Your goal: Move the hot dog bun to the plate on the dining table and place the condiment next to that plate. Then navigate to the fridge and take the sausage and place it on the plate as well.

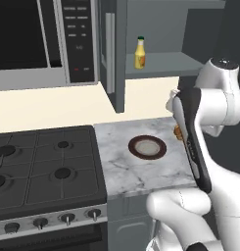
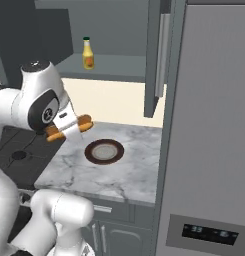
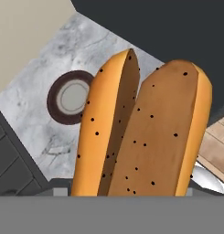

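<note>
- Bun [image 3: 141,132]: sitting in the tool, carried in the air above the near right part of the counter [image 1: 136,171]. In the hand view it is reaching up from between the tips, its long axis running across the tool's own line of sight, split side facing the camera, dark specks across both halves.
- Tool [image 2: 69,129]: jaws standing partly apart and clamped on the bun; in the right base view the bun's two orange ends are sticking out to either side of the white hand, so the grip is sitting near the bun's middle.
- Plate [image 1: 147,146]: dark rim, pale centre, resting on the marble counter beside the stove [image 1: 43,166]. In the hand view it is lying up and to the left of the bun, partly hidden behind it; from the base views it is lying forward of the tool and lower. Whether this is the dining-table plate the task means cannot be told; it is sitting on a kitchen counter.
- Condiment [image 2: 87,54]: yellow bottle standing upright on the open cabinet shelf [image 2: 114,65] above the counter, untouched.
- Fridge [image 2: 214,125]: grey, closed, filling the right of the right base view.
- Arm: folded tight, forearm rising steeply close to the base, hand tucked near the shoulder, pointing down and outward.
- Judgement: bun step is under way, carry phase; setting down is calling for the bun's long axis to come level over a plate.
</note>
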You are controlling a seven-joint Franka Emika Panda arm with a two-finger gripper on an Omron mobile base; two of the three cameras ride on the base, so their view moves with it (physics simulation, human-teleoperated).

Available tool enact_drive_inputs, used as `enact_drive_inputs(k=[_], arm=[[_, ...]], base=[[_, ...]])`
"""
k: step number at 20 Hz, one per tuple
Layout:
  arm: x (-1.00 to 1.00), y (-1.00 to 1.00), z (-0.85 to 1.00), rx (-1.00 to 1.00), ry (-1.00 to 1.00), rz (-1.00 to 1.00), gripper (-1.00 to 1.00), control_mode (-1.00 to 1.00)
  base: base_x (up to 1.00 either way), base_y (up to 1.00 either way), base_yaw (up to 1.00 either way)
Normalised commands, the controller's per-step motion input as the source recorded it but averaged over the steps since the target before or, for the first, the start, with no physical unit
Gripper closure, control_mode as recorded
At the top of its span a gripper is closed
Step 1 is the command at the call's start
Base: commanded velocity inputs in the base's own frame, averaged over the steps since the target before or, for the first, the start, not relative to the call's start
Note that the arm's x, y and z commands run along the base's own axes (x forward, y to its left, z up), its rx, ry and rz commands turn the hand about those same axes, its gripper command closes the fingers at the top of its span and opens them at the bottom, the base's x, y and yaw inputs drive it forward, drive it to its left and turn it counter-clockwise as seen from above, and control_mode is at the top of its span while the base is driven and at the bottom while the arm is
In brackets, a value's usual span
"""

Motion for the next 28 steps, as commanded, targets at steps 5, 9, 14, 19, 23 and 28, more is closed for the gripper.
enact_drive_inputs(k=[5, 9, 14, 19, 23, 28], arm=[[-0.83, 0.0, 0.0, 0.0, -0.09, -0.01, 1.0, -1.0], [0.0, 0.0, 0.0, 0.0, 0.0, 0.0, 1.0, 1.0], [0.0, 0.0, 0.0, 0.0, 0.0, 0.0, 1.0, 1.0], [0.0, 0.0, 0.0, 0.0, 0.0, 0.0, 1.0, 1.0], [0.0, 0.0, 0.0, 0.0, 0.0, 0.0, 1.0, 1.0], [0.0, 0.0, 0.0, 0.0, 0.0, 0.0, 1.0, 1.0]], base=[[0.0, 0.0, 0.0], [-0.05, 0.01, 0.01], [-0.76, 0.53, 0.23], [-0.58, 0.79, 0.47], [-0.38, 0.84, 0.63], [-0.23, 0.74, 0.7]])
